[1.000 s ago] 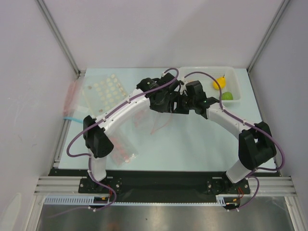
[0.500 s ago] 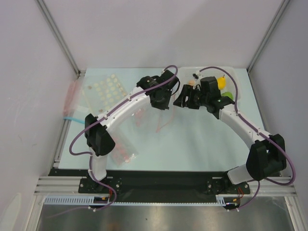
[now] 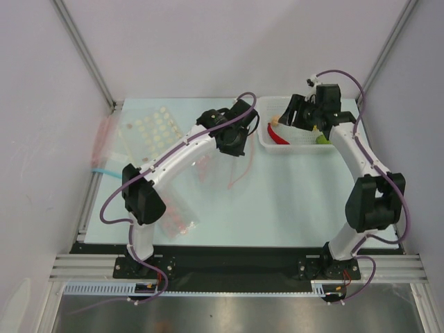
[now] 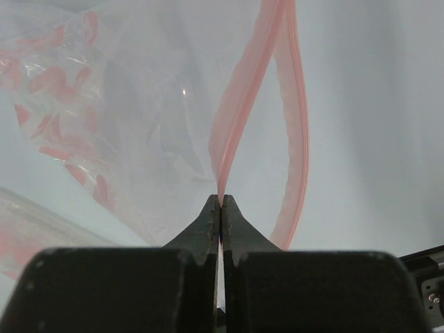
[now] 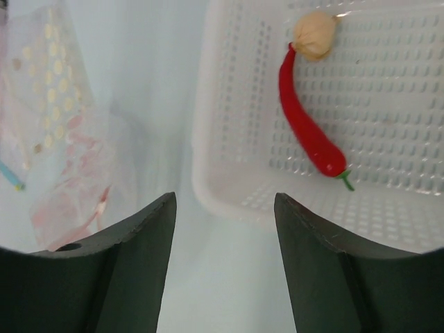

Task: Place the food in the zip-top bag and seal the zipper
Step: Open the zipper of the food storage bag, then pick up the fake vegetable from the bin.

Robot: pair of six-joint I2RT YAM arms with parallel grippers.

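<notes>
Pinching the zipper (image 4: 229,118) between fingers pressed flat together, the left gripper (image 4: 221,205) holds the zip-top bag (image 4: 139,139) by its mouth edge, a little toward the far side of the table's (image 3: 291,208) middle. Beyond the pinch the pink-red strip splits into two bands that bow apart, so the mouth is unsealed. From above, the clear bag (image 3: 225,170) trails from the gripper (image 3: 234,142) toward the near edge, and I cannot make out any food inside it.

Over by the far right corner of the table, the right gripper (image 5: 223,201) hangs above the left end of a white perforated basket (image 5: 208,173), jaws spread with nothing between them. In the basket lies the red chili pepper (image 5: 309,132), its tip touching the small beige bulb (image 5: 314,35). The green round fruit (image 3: 322,139) peeks out beside the right arm at the basket's near side.

Near the far left corner lies a flat packet of pale round pieces (image 3: 152,128); a packet of pink-red pieces (image 3: 177,218) lies near the near edge, beside the left arm.
</notes>
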